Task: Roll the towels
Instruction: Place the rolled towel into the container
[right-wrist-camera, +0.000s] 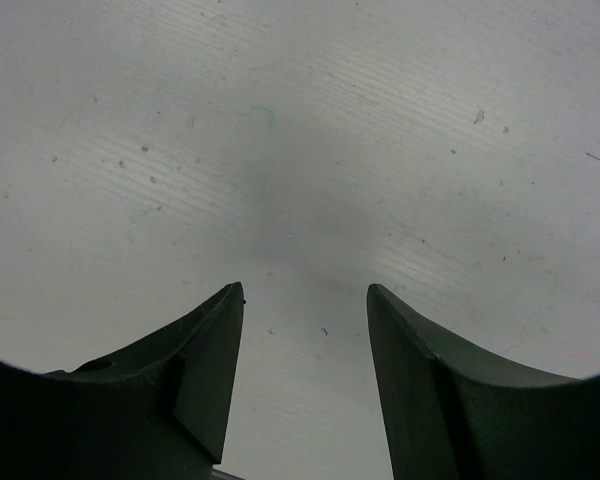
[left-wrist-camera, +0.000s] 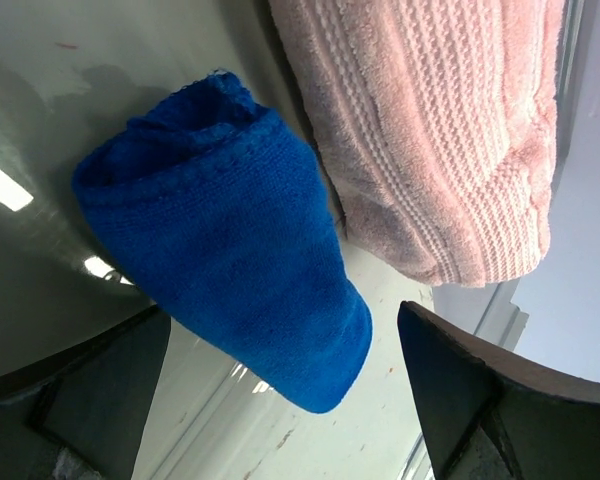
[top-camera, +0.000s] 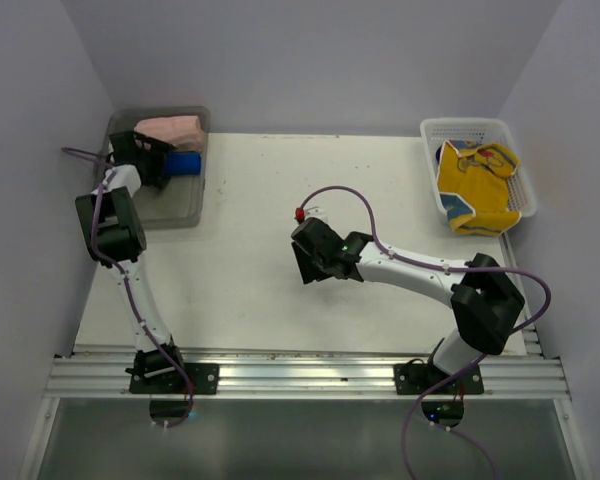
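White tabletop (top-camera: pixel 260 200) under pale lilac walls, seen from my remote station: the grey tray (top-camera: pixel 185 215) at the far left corner holds two of the three towels. Inside the tray the blue towel (left-wrist-camera: pixel 230 240) lies as a tight roll, touching the side of the rolled pink towel (left-wrist-camera: pixel 450 130), which sits toward the tray's back wall. The left gripper (left-wrist-camera: pixel 280 370) hangs over the tray with its jaws spread wide on either side of the blue roll's near end, holding nothing. Well to the right of the tray, over bare table, the right gripper (right-wrist-camera: pixel 305 295) hovers with its jaws partly apart and empty. Farthest from the tray, across the table, the yellow towel (top-camera: pixel 477 185) lies crumpled and unrolled in the white basket (top-camera: pixel 460 125).

I judge the step in hand to be letting go of the blue roll and clearing out of the tray. To do it well I would keep the left jaws fully spread and back straight up along the line of the fingers, so that neither pad catches the terry loops and tugs the loose outer flap open or knocks the pink roll. The yellow towel looks like the job left after that.
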